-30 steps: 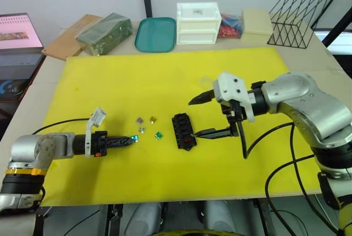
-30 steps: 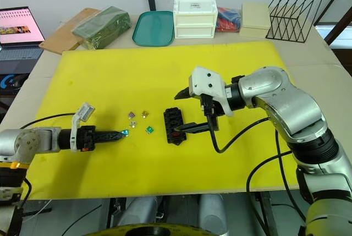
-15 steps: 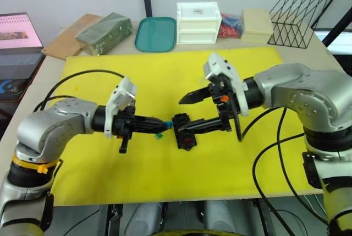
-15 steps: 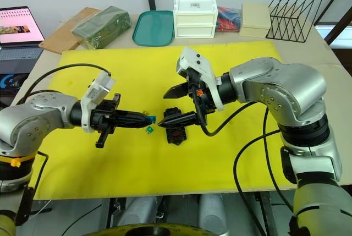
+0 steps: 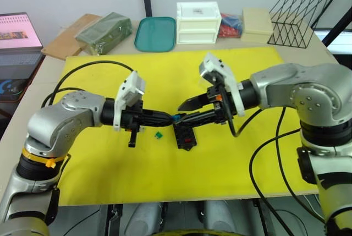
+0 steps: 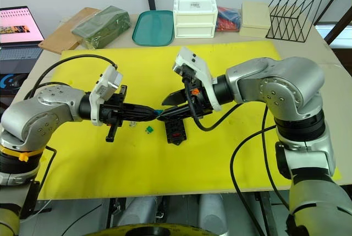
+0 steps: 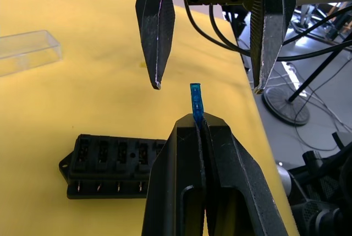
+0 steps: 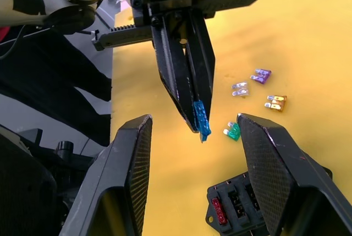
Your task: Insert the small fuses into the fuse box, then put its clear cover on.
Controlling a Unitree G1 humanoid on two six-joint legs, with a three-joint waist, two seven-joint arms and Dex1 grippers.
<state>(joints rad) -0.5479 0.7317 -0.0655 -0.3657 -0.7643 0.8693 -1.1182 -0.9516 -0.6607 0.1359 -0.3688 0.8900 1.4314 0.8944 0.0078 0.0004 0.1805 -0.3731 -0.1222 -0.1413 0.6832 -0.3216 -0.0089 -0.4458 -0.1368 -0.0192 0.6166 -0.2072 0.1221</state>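
Both grippers have closed in above the fuse box (image 5: 184, 135) since a second ago. Left gripper (image 7: 197, 121) pinches a teal fuse (image 7: 195, 102) between the spread fingers of the right gripper (image 8: 193, 129). Farther off lies the clear cover (image 7: 27, 52).

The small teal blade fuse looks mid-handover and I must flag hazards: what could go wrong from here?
1. The left gripper pinches the small teal translucent blade fuse only by its lower end, so a nudge from the open right gripper could tilt or drop it.
2. If dropped, it might land beside the black plastic fuse box or among the loose fuses on the yellow mat.
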